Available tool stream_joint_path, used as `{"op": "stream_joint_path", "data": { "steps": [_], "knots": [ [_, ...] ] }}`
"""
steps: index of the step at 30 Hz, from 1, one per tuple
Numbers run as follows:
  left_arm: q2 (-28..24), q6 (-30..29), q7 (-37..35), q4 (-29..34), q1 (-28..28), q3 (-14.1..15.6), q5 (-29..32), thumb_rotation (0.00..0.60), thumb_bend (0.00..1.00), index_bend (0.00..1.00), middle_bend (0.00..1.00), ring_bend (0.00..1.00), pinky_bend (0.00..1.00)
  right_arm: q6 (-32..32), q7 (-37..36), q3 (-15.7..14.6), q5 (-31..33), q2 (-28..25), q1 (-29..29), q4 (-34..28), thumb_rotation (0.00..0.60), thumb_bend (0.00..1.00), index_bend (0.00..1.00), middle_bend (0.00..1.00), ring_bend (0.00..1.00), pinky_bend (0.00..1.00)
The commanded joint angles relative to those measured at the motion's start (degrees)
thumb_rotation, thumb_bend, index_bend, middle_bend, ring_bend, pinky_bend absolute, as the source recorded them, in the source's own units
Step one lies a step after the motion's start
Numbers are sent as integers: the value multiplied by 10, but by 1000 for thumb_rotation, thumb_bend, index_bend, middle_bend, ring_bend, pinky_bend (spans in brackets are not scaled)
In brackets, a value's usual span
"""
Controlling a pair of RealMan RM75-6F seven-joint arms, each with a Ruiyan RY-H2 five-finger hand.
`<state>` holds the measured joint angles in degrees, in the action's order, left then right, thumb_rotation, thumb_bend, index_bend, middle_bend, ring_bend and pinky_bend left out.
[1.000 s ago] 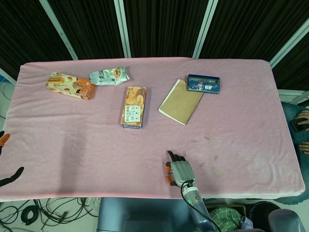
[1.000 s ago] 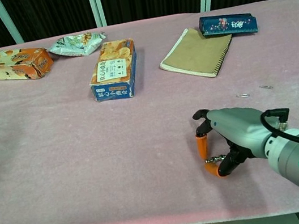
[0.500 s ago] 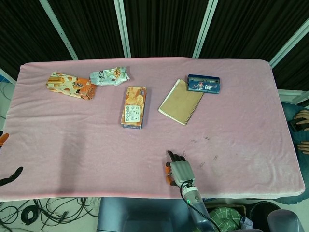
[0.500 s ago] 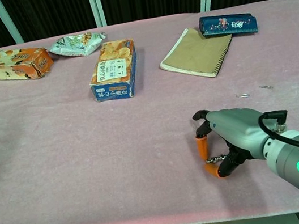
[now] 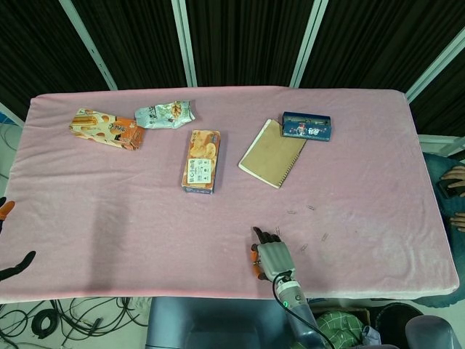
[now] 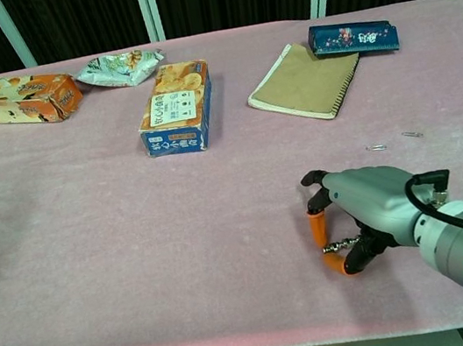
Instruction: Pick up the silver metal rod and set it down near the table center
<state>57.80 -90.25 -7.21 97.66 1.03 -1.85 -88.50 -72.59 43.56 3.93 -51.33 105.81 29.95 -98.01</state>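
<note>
A short silver metal rod (image 6: 332, 248) shows between the orange fingertips (image 6: 317, 224) of my right hand (image 6: 369, 206), which pinches it just above the pink cloth near the table's front edge. In the head view the same right hand (image 5: 272, 257) sits at the front, right of centre, and the rod is hidden under it. Only the fingertips of my left hand (image 5: 13, 266) show at the far left, off the table, spread apart and holding nothing.
An orange biscuit box (image 6: 176, 107) lies mid-table, with a tan spiral notebook (image 6: 303, 82) and a dark blue pencil case (image 6: 353, 37) behind the right hand. Snack packs (image 6: 16, 98) lie at the back left. Small paper clips (image 6: 377, 148) dot the cloth (image 6: 136, 242).
My right hand has drifted slightly to the right, still pinching the rod. Nothing else has moved.
</note>
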Motion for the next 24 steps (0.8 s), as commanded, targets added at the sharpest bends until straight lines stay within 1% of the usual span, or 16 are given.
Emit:
{"op": "stream_joint_path", "data": {
  "steps": [1,17,24],
  "knots": [
    [1,0,1,0,0,1,-1,600,218,53,0,0,0,0,1,0,-1,-2,-1,-2,600,304,528,40,124,175],
    [-3,6,-1,3,2,6,-7,600,218,53,0,0,0,3,5,0,1,-1,-3,-3,600,304,521,40,125,175],
    [-4,5,-3,3,1,5,-5,600,218,53,0,0,0,3,4,1,0,2,-4,1,600,304,537,40,125,175]
  ]
}}
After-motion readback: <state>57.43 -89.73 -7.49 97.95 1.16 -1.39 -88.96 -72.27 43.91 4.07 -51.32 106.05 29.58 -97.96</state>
